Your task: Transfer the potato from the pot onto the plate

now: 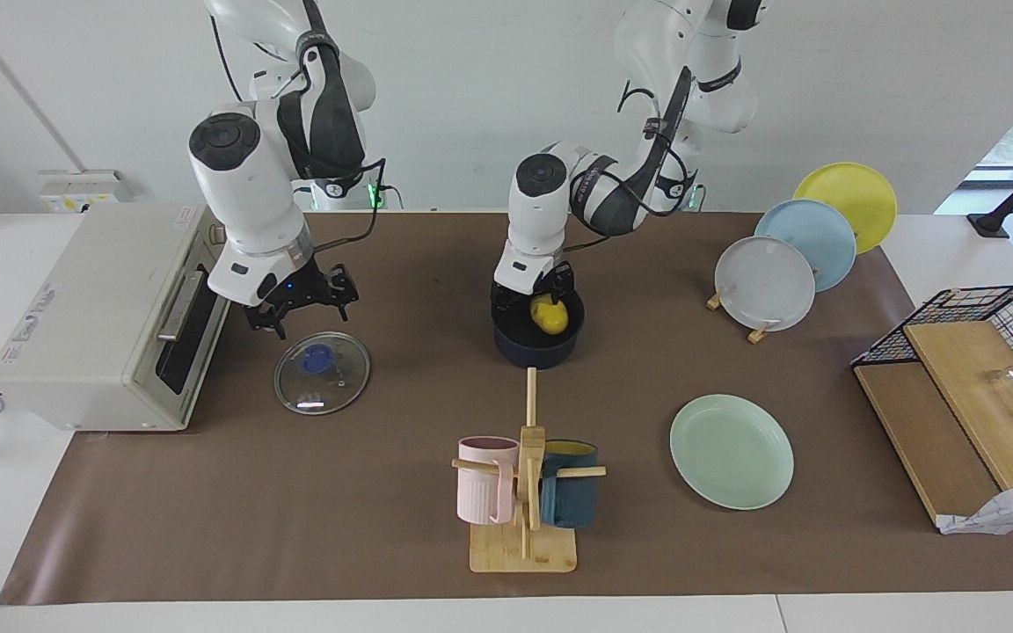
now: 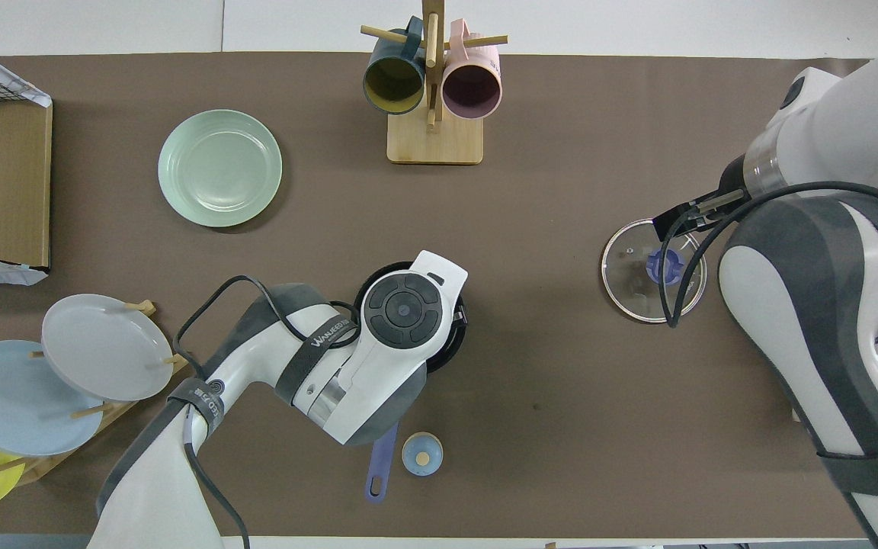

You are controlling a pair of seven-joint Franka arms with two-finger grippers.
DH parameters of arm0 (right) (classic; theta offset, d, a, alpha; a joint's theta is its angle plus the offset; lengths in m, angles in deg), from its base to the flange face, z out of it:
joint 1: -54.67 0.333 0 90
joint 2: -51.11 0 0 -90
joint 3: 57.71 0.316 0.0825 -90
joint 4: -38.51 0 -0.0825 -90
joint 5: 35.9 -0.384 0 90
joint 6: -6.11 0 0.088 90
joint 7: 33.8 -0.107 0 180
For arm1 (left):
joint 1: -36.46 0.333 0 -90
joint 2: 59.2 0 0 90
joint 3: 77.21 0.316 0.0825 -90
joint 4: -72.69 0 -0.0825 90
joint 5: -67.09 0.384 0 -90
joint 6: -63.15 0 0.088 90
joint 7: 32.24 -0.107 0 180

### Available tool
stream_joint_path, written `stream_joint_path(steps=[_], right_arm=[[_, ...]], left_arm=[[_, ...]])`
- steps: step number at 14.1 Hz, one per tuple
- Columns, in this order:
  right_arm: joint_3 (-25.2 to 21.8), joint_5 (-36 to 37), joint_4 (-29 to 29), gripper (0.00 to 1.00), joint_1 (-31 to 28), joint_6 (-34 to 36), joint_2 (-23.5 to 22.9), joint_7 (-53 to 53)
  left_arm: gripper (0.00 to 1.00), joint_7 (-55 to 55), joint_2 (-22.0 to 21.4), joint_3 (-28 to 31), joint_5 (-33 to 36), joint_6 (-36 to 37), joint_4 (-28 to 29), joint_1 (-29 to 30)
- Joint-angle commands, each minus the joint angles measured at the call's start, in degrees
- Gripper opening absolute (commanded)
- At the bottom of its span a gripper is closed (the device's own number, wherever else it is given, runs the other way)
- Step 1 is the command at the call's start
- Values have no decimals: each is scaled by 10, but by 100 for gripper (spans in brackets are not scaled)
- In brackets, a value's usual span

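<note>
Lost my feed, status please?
Left gripper open over potato in pot. Right gripper open above lid. Plate bare.

The potato is contained in the pot, which is set mid-table. The plate is laid farther from the robots, toward the left arm's end. A glass lid is placed toward the right arm's end, in front of the toaster oven. A mug rack is positioned farther from the robots than the pot.
</note>
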Motion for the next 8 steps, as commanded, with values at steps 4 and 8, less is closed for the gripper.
stream_joint_path(steps=[4, 8], right_arm=[[1, -5, -37, 100, -9, 93, 26, -38], [-2, -4, -20, 100, -36, 111, 74, -69]], left_arm=[[100, 32, 4, 11, 7, 60, -30, -11], [100, 31, 3, 11, 9, 70, -26, -11]])
